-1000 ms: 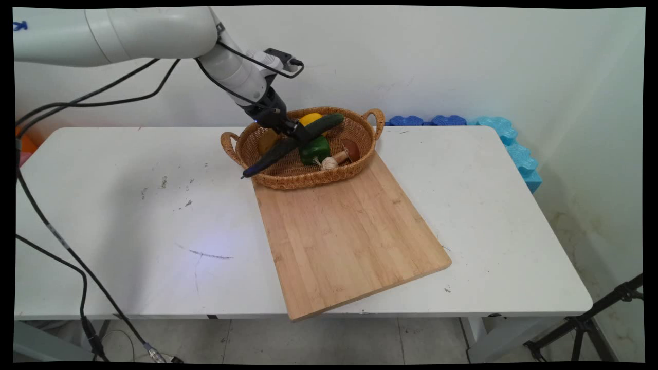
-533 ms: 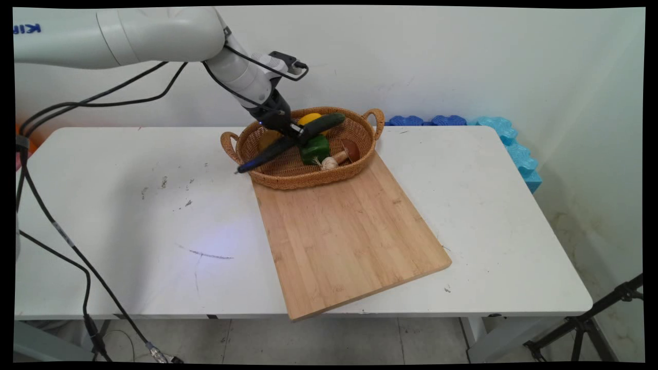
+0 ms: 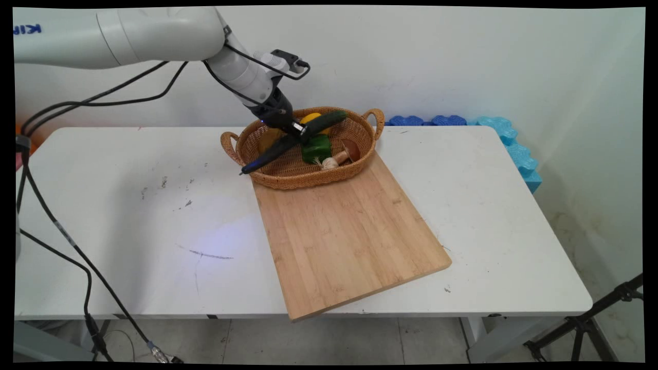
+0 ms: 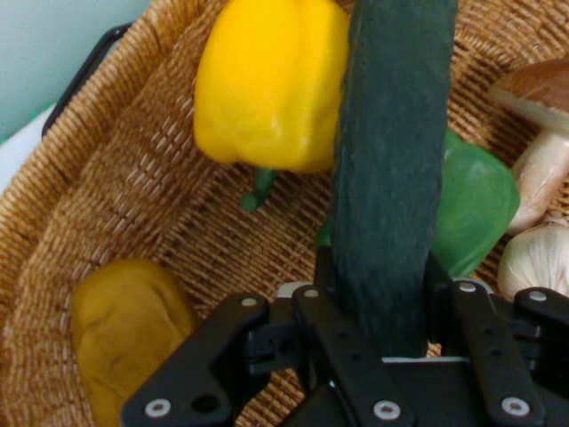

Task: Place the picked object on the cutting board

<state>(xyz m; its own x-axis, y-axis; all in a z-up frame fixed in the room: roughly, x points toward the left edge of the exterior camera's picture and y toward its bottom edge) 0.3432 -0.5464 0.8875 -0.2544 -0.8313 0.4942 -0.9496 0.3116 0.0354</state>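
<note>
My gripper [image 3: 299,132] [image 4: 382,307] is shut on a long dark green cucumber [image 3: 267,156] [image 4: 391,160], holding it near its middle. The cucumber lies slanted over a woven basket [image 3: 308,179] [image 4: 107,160], its low end jutting past the basket's left front rim. Under and around it in the basket lie a yellow pepper [image 3: 310,118] [image 4: 267,84], a green pepper [image 3: 316,149] [image 4: 480,205], a mushroom [image 3: 347,151] [image 4: 542,133], a garlic bulb [image 3: 329,163] [image 4: 538,258] and a brownish-yellow potato [image 3: 267,140] [image 4: 129,329].
A wooden cutting board [image 3: 349,236] lies on the white table [image 3: 128,216], its far edge under the basket and its near corner at the table's front edge. Blue foam pieces [image 3: 462,121] line the back right against the wall. A black tripod [image 3: 586,324] stands at lower right.
The gripper has come down slightly, shifted right and shut on the cucumber; the cucumber is about where it was. Nothing else moved.
</note>
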